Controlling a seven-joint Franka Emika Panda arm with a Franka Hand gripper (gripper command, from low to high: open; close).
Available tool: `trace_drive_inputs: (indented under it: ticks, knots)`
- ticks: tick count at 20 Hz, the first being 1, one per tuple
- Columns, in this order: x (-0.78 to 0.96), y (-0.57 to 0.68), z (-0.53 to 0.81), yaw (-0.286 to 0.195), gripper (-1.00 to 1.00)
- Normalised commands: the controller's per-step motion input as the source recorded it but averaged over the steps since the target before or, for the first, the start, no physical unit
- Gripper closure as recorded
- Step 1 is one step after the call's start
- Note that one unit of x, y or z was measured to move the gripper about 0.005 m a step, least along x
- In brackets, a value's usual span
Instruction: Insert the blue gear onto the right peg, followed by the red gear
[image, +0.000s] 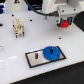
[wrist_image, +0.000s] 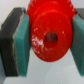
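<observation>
I hold my gripper (wrist_image: 49, 42) pinched on the red gear (wrist_image: 50, 31), lifted clear, because the blue gear (image: 50, 52) already sits on the plate (image: 35, 58).

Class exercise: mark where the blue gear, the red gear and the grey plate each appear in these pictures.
blue gear (image: 50, 52), exterior view, on its flat toothed face.
red gear (wrist_image: 50, 31), wrist view, on its face beside the central hole.
grey plate (image: 35, 58), exterior view, on its bare part beside the blue gear.
</observation>
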Motion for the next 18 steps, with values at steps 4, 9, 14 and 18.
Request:
trace_drive_inputs:
  ticks: [4, 9, 14, 18]
  knots:
    - [0.44, -0.20, 0.53, 0.000, 1.00]
    - [0.61, -0.27, 0.52, 0.000, 1.00]
    - [0.70, -0.29, 0.49, 0.000, 1.00]
    - [0.75, -0.25, 0.43, 0.000, 1.00]
